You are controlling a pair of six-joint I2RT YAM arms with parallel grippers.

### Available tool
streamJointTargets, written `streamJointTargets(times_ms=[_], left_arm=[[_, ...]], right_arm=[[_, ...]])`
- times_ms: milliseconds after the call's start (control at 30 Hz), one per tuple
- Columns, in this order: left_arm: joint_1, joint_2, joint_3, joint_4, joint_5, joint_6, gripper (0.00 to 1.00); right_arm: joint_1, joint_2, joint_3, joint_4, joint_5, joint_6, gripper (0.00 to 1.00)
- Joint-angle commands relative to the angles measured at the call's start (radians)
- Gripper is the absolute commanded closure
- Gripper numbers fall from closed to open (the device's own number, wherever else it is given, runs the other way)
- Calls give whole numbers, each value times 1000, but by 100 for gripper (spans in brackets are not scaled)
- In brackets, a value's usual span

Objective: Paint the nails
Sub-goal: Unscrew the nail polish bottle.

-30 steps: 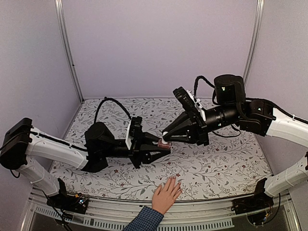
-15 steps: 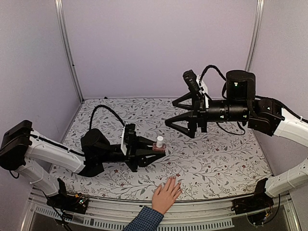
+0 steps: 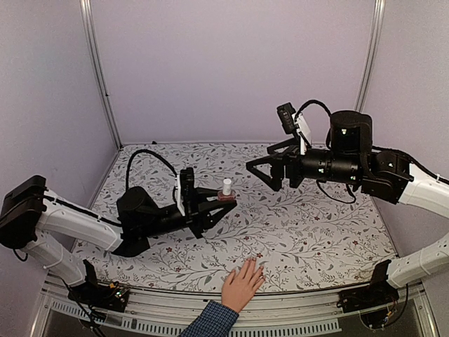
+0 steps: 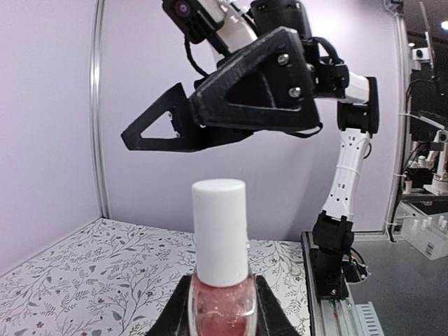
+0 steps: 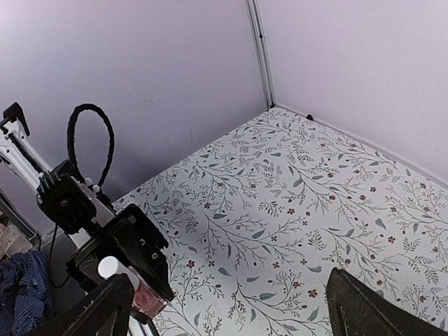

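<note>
A light-skinned hand [image 3: 242, 282] with a blue checked cuff lies flat at the table's near edge, fingers pointing away. Its nails [image 3: 254, 264] are too small to make out. My left gripper [image 3: 220, 199] is shut on a small pink bottle [image 3: 226, 191] with a white cap, holding it upright above the table. In the left wrist view the bottle [image 4: 220, 269] sits between the black fingers. My right gripper [image 3: 259, 160] hangs open to the right of the bottle and apart from it, with nothing between its fingers. Its wrist view shows the bottle [image 5: 133, 292] at lower left.
A floral-patterned cloth [image 3: 316, 232] covers the table. Lilac walls and metal corner posts [image 3: 98, 70] enclose it on three sides. A black cable [image 3: 151, 158] loops over the left arm. The hand lies about a hand's length in front of the held bottle.
The right gripper was closed at the bottle's cap; it has opened and drawn back to the right. The left gripper has moved the bottle slightly left.
</note>
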Motion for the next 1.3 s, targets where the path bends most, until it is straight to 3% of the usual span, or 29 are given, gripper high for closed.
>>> streamJointTargets(times_ms=[0,267,367,667,1033,1267], left_arm=[[11,30,54,-30,-108,24,100],[7,93,111,-31,-193,-19,100],[4,111,118,-15,-210,-29,100],[-10,135,156,-62,-254,-24,100],[-27,153,208,-166,-326,3,100],[-31,155,217,-185,-319,9,100]], right_arm=[[-5,21,22,11,-58,40,1],[-6,53,34,13,-90,78,3],[-5,77,46,18,-96,86,15],[-3,168,97,-22,-100,128,36],[2,189,95,-25,-105,128,69],[2,199,97,-25,-127,122,78]])
